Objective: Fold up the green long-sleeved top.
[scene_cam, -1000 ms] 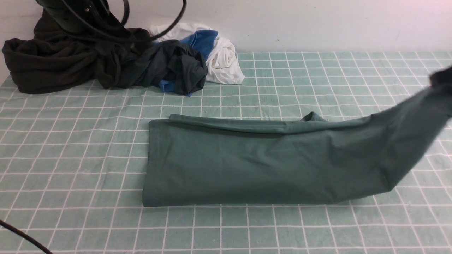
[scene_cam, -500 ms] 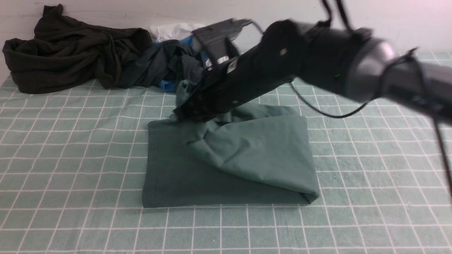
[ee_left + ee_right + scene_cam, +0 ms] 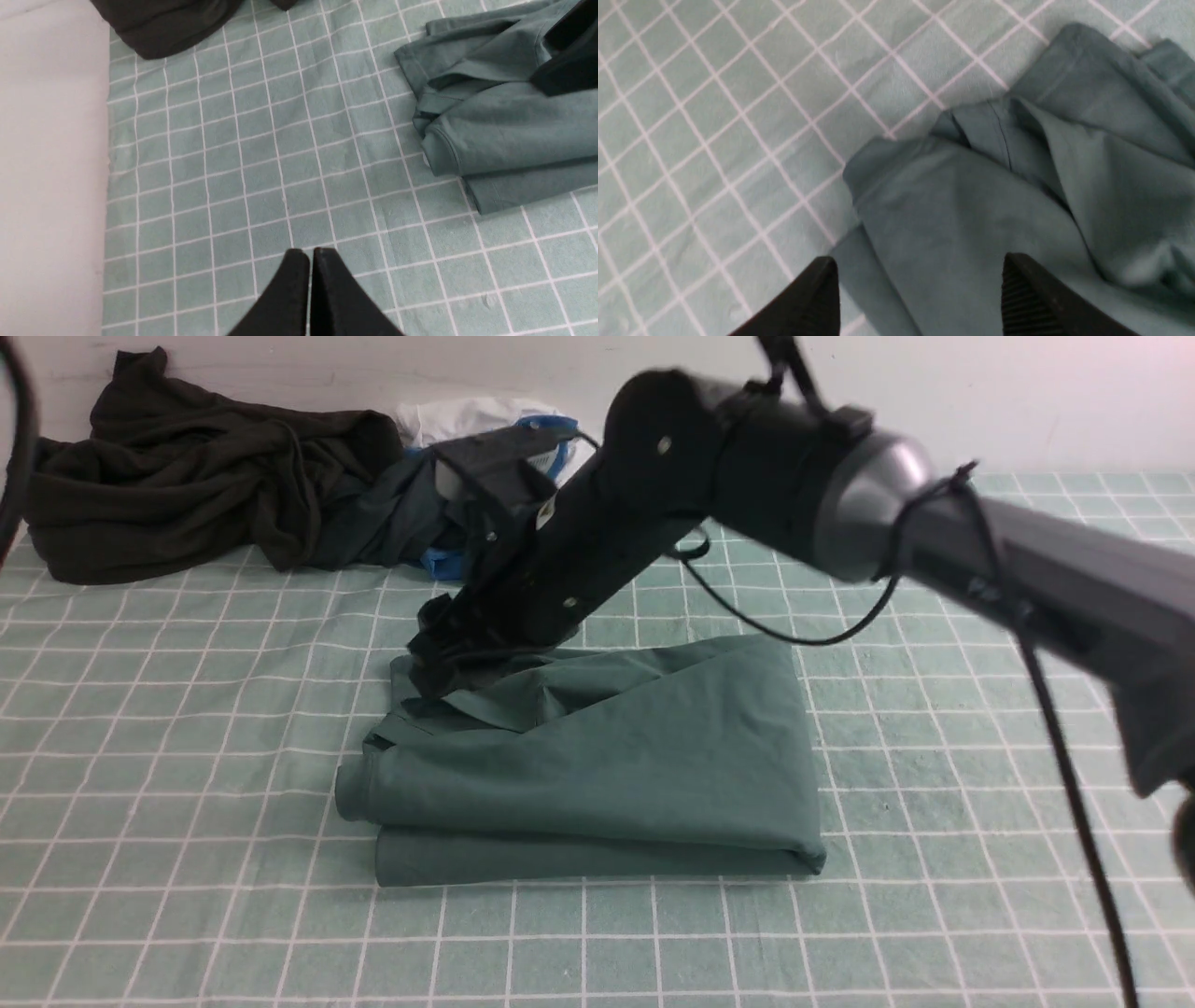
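folded across leftward, the green top (image 3: 597,765) lies under spread right fingers (image 3: 922,289); left fingers (image 3: 310,254) together.

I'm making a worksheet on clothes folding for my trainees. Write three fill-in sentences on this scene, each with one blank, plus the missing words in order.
The green long-sleeved top lies on a cloth patterned with a grid of pale ______.
Above the top, the right hand has its two fingers standing ______.
The left hand, away from the top, has its two fingers ______.

Missing words: lines; apart; together
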